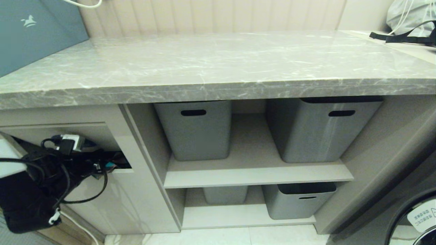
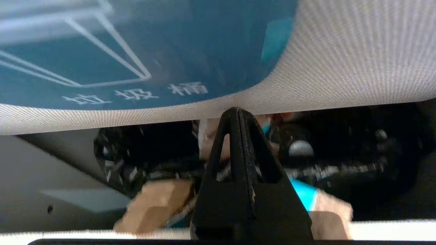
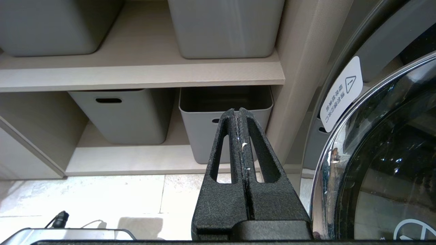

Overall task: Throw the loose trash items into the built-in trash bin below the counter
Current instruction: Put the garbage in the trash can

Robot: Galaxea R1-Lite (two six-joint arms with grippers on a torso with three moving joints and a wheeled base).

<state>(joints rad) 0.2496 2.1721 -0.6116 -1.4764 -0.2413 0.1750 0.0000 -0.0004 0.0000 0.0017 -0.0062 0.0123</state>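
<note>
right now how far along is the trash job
Nearly done, it seems. The counter shows no scraps in the head view. The left gripper is shut, at the pushed-in bin flap, and brown and teal scraps lie across the lip of the opening below it, partly sticking out. Nothing shows between its fingers. The right gripper hangs shut low by the shelves. What looks left is pushing the scraps on the lip all the way in.

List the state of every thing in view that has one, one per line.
built-in trash bin flap: pushed inward, opening exposed.
left gripper: shut, at the bin opening.
cardboard scraps: lying across the lip of the bin opening, partly outside.
right gripper: shut, empty, parked low by the shelves.
lower right grey tub: open-topped.
counter: bare of scraps.
</note>
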